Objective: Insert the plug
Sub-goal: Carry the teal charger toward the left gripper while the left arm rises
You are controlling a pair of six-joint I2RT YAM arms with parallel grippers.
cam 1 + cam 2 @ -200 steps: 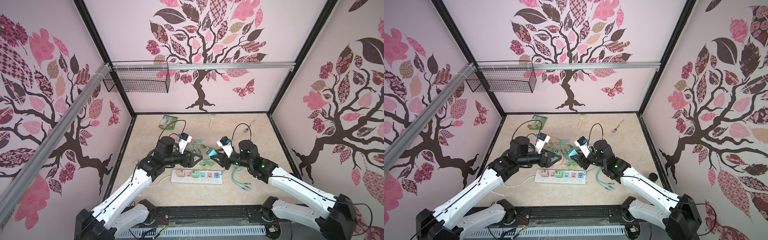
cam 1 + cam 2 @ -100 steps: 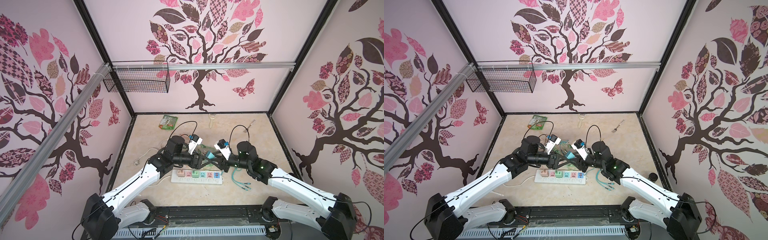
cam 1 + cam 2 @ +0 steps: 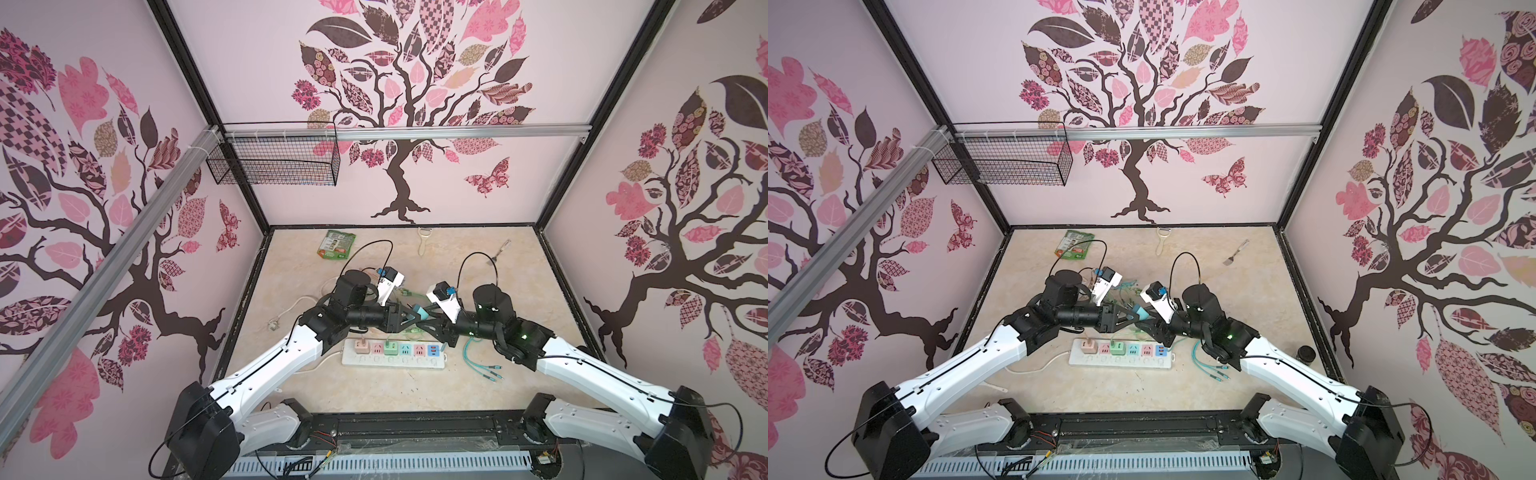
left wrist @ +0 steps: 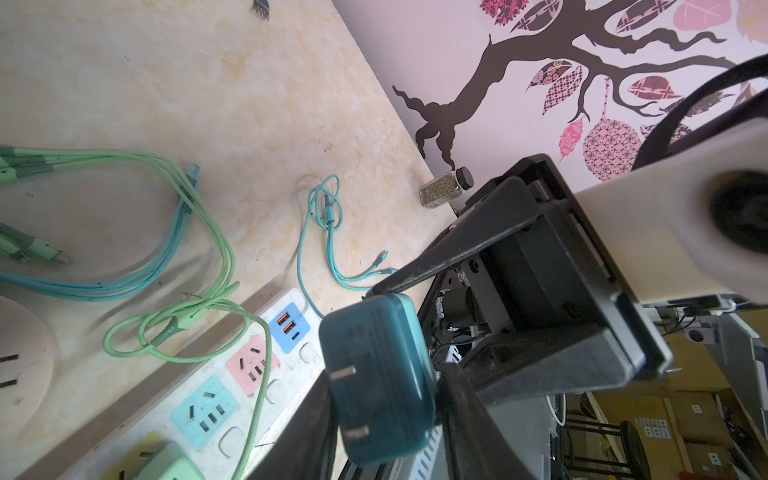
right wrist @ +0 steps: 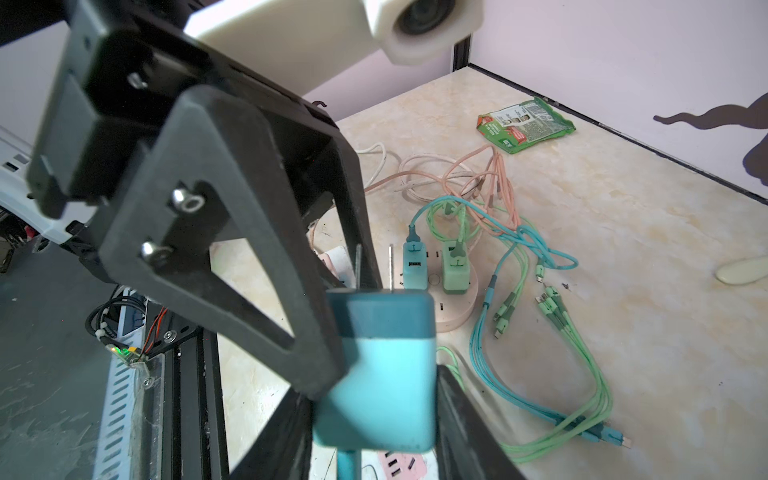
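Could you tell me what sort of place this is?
Most likely a robot test booth: patterned panels wall in a tabletop, two arms are mounted on a rail at its front, and stacked cartons show beyond it in the left wrist view.

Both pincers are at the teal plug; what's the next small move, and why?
Probably close the left pincer firmly on the teal plug before the right pincer lets go: the right grips it above the power strip, but whether the left holds firmly isn't clear.

Teal plug between left pincer and right pincer (near power strip)
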